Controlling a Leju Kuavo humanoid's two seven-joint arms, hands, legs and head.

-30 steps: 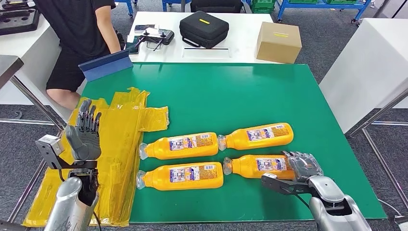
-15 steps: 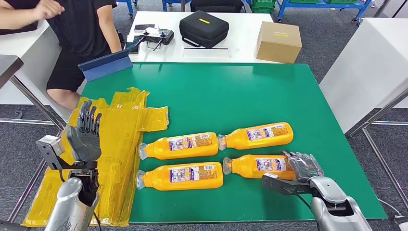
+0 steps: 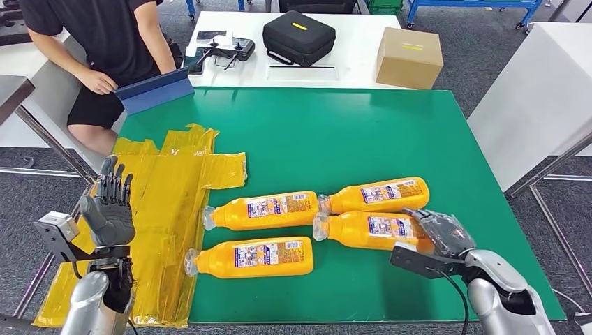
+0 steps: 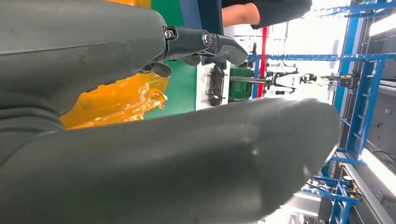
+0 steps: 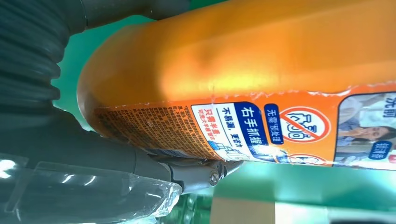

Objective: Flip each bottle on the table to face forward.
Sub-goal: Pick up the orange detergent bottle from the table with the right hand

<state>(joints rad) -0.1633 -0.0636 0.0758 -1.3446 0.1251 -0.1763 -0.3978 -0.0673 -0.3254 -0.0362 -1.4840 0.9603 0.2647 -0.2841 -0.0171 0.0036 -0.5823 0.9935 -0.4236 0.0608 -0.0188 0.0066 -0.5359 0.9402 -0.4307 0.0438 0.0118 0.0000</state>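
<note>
Four orange bottles, three lying flat on green worktop [image 3: 349,132], one held raised above it, caps to the robot's left, labels up.

Bottle A [image 3: 370,229]: near right, base end gripped by right hand [image 3: 441,234]. Fingers [image 3: 422,218] wrapped over the base from above and behind, thumb [image 5: 116,158] against the plain orange side in the right wrist view; label and cap end clear of the fingers. Slightly tilted, cap end touching or just beside bottle B's cap.

Bottle B [image 3: 377,196]: far right, just behind bottle A, close alongside it. Touched by no hand.

Bottle C [image 3: 262,211]: far left, base near the caps of A and B.

Bottle D [image 3: 248,257]: near left, in front of C, apart from it, cap near the edge of the yellow sheet.

Left hand [image 3: 108,209]: raised upright beside the worktop's left side, over yellow sheet [image 3: 160,202], fingers [image 3: 112,183] extended and slightly apart, holding nothing. Well apart from all bottles.

Yellow sheet: crumpled plastic, draped over the worktop's left edge.

Behind the green worktop: white table [image 3: 349,59] carrying black case [image 3: 302,38], cardboard box [image 3: 408,57], dark controller [image 3: 230,50]. Person [image 3: 105,49] in black at far left, hand on blue panel [image 3: 155,92] at the worktop's far left corner.
</note>
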